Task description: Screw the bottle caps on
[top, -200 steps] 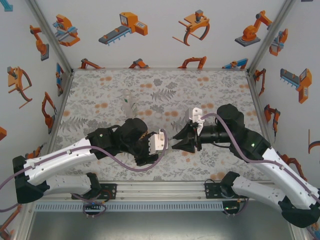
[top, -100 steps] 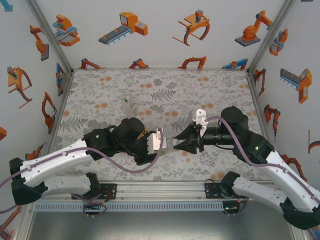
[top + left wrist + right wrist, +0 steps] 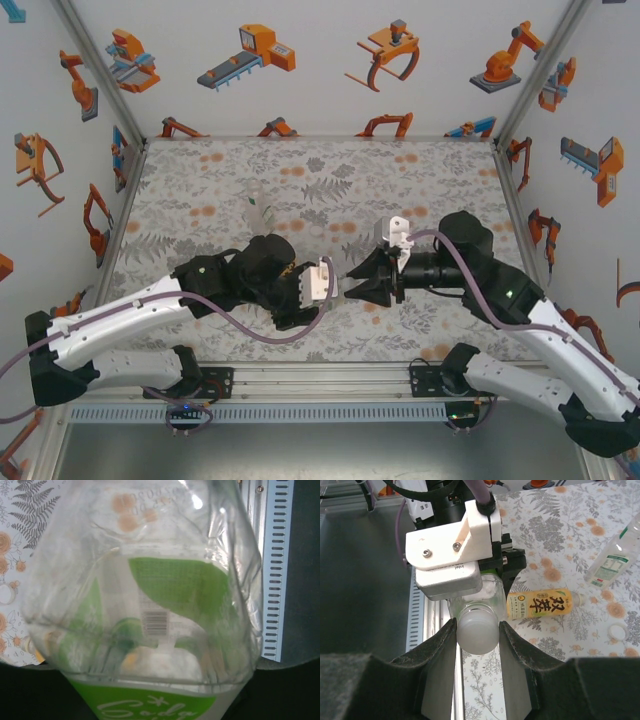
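A clear bottle with a green label (image 3: pixel 150 605) lies on its side in my left gripper (image 3: pixel 333 288), which is shut on it. Its neck points at my right gripper (image 3: pixel 477 632). That gripper is shut on a white bottle cap (image 3: pixel 477 629), which sits on the bottle's mouth. In the top view the right gripper (image 3: pixel 349 291) meets the left one near the table's front middle, and the held bottle is hidden under the arms. An amber bottle with a yellow label (image 3: pixel 540 603) lies on the table beyond. Another clear bottle (image 3: pixel 258 207) stands at the back left.
The second clear bottle (image 3: pixel 614 555) is at the right edge of the right wrist view, with a small white ring (image 3: pixel 618 631) on the patterned tablecloth nearby. The slotted metal rail (image 3: pixel 276 570) of the table's front edge runs just below the grippers.
The right wrist has rolled slightly to and fro with the cap between its fingers. Both grippers stay met at the same spot.
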### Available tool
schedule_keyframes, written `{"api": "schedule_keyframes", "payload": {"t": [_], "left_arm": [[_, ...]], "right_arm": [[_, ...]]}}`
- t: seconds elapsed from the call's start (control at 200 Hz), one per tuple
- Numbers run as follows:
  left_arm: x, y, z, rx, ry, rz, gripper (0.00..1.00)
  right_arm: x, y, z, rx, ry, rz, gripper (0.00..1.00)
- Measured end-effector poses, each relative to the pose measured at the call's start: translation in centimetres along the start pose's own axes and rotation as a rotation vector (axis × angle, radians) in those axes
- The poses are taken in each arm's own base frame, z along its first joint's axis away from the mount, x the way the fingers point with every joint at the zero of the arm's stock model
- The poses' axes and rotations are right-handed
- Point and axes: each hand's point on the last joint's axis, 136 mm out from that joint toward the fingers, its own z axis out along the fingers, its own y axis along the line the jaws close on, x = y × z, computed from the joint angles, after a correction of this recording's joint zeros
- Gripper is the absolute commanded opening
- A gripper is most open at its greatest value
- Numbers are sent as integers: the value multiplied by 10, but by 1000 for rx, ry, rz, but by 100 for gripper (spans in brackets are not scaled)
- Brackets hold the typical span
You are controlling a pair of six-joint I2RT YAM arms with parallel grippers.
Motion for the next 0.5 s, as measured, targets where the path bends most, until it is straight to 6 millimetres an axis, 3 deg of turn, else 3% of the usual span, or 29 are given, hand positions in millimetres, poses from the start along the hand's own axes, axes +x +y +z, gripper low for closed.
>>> {"api": "schedule_keyframes", "payload": {"t": [0.501], "left_arm": [[4,-9,0,45,15,1,0]], "right_arm": [[3,11,3,-67,28,-18,0]]}}
